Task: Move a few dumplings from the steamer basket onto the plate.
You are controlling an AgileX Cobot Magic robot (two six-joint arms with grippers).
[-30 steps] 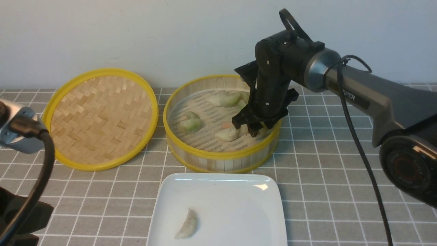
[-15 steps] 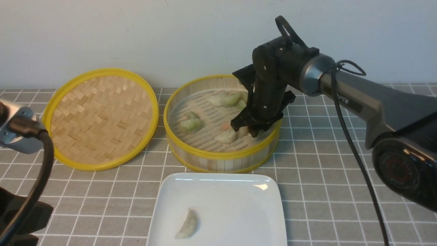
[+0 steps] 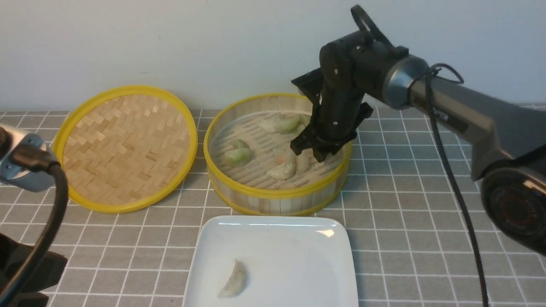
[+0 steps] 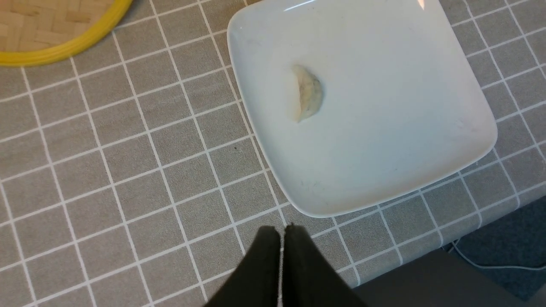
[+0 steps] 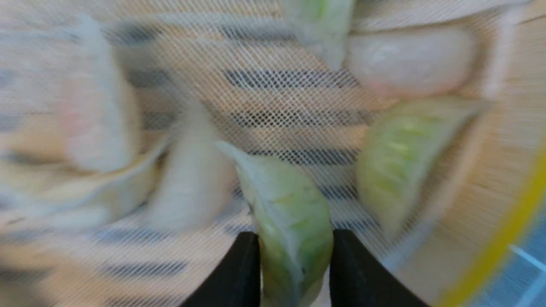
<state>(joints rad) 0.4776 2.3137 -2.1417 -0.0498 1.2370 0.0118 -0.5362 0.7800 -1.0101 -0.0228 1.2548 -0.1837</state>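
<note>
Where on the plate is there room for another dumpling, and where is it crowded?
The plate is bare across its right half and far strip toward the steamer basket; its lone dumpling lies near-left. Crowded: the basket's right side, where dumplings cluster around the right gripper, shut on a green dumpling.

glossy plate (image 3: 298, 238), woven bamboo lid (image 3: 128, 145), bamboo steamer basket (image 3: 273, 200), translucent dumplings (image 3: 236, 157).

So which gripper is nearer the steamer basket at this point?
Right. The right gripper is within the steamer basket's rim, closed on a green dumpling. The left gripper, shut, is beside the plate's edge, well clear of it.
</note>
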